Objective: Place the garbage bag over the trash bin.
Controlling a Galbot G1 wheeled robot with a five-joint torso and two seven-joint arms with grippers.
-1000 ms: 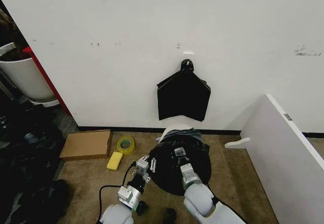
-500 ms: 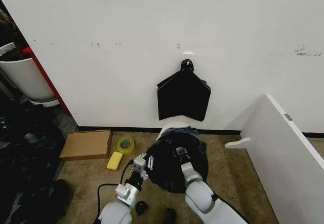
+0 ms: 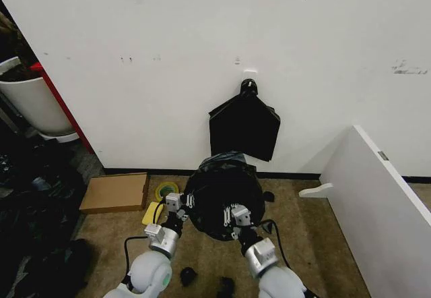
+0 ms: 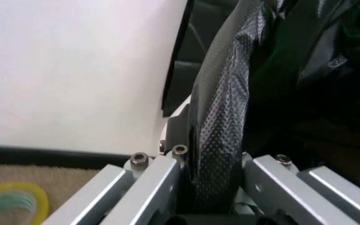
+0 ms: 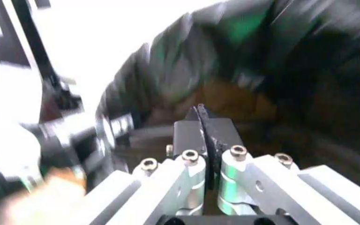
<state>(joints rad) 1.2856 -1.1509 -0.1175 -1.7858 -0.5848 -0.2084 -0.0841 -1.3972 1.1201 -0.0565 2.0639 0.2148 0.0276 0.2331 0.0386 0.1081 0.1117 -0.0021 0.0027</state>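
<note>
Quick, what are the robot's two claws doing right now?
Left gripper: shut on the garbage bag edge.
Right gripper: shut, but empty.

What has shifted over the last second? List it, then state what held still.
Both grippers, left gripper and right gripper, moved leftward, the left one carrying the open garbage bag so it now hides the trash bin. Only the left stays shut on the bag's edge. The cardboard box, tape roll and hanging black bundle stayed put.
</note>
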